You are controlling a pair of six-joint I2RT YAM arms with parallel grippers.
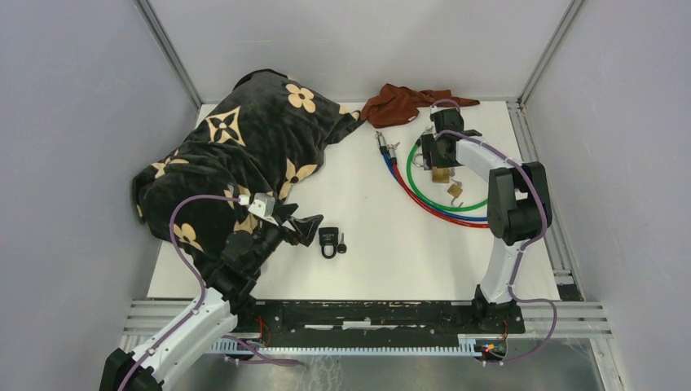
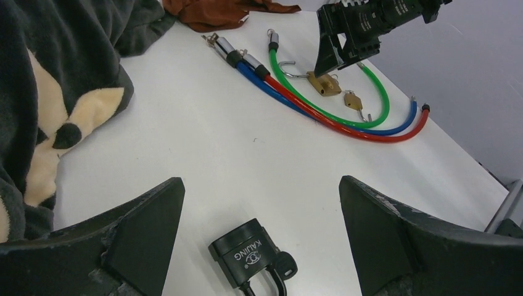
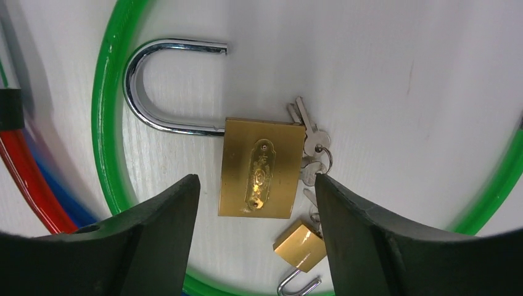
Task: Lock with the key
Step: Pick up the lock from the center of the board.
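Seen from overhead, the large brass padlock [image 1: 441, 173] with a steel shackle lay partly under the black right gripper [image 1: 437, 161], too small there to show its keyhole. In the right wrist view, the silver keys [image 3: 311, 145] touching that padlock were partly tucked behind its body. The engraving on its faceplate was blurred. The small brass padlock [image 3: 300, 245] just beside it had its shackle clipped by the bottom edge. Well apart from the large brass padlock, the black padlock [image 2: 250, 254] had its shackle cut off in the left wrist view.
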